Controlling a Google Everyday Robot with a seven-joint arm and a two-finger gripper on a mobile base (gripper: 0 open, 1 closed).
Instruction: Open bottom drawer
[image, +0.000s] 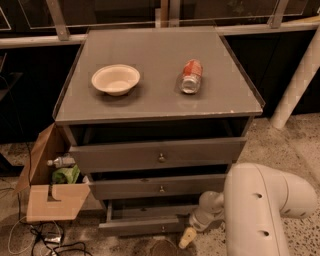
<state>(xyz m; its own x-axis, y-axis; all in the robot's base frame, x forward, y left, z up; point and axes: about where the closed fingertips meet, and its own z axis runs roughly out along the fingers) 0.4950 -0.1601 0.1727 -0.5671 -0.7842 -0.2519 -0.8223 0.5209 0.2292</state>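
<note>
The grey cabinet (150, 100) has three drawers, each standing a little way out. The bottom drawer (135, 226) is the lowest and slimmest, with a small round knob (163, 229) on its front, and it sticks out furthest. My gripper (187, 237) hangs low at the right end of that drawer's front, just above the floor, with a yellowish tip showing. My white arm (260, 210) fills the lower right corner and hides the cabinet's bottom right corner.
A white bowl (115, 79) and a red can (191, 76) lying on its side rest on the cabinet top. An open cardboard box (52, 195) holding a bottle and green packaging stands at the left. Cables (45, 240) trail across the floor. A white post (299, 75) leans at the right.
</note>
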